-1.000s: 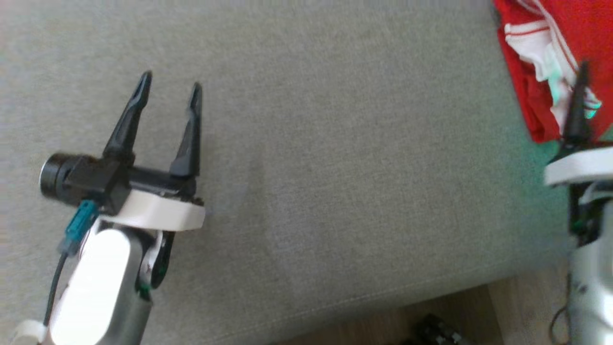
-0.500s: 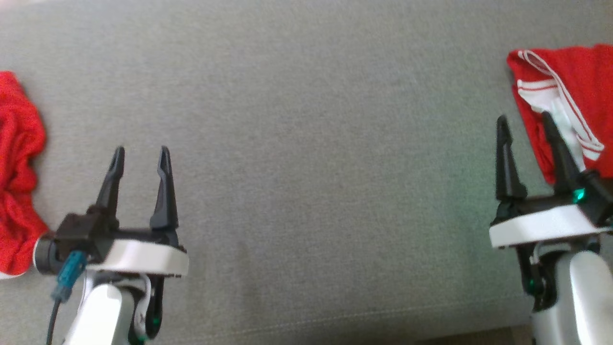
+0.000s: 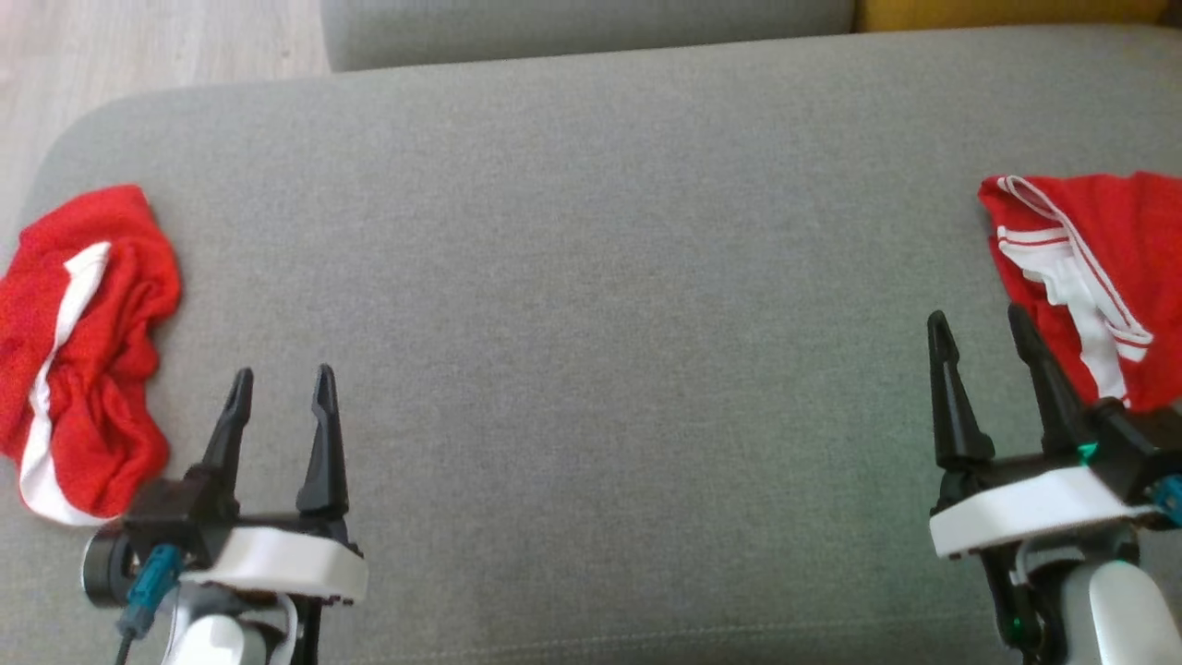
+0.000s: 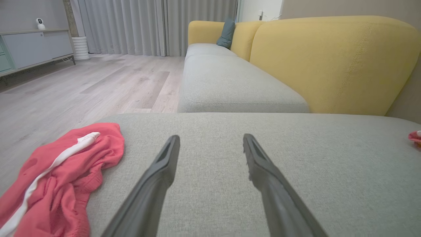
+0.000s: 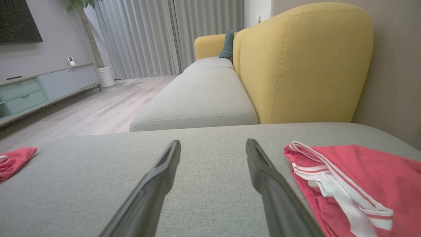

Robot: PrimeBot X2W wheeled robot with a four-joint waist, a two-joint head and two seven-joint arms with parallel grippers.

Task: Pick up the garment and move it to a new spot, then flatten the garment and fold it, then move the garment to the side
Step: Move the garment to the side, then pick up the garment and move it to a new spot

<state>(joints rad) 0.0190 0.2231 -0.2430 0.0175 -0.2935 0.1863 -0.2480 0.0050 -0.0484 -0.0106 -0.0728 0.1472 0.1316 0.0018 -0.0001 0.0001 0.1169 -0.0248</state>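
Head view puts the crumpled garment (image 3: 88,342) at the sofa's (image 3: 591,277) left end, just left of the left gripper (image 3: 283,372), long axis parallel to its jaws, so that arm is nearer; both its jaws and the right gripper's (image 3: 977,314) stand open, empty.

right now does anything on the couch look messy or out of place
The left red garment sits crumpled in a heap near the edge of the grey cushion; the right red garment lies flatter. Nothing looks spilled or damaged.
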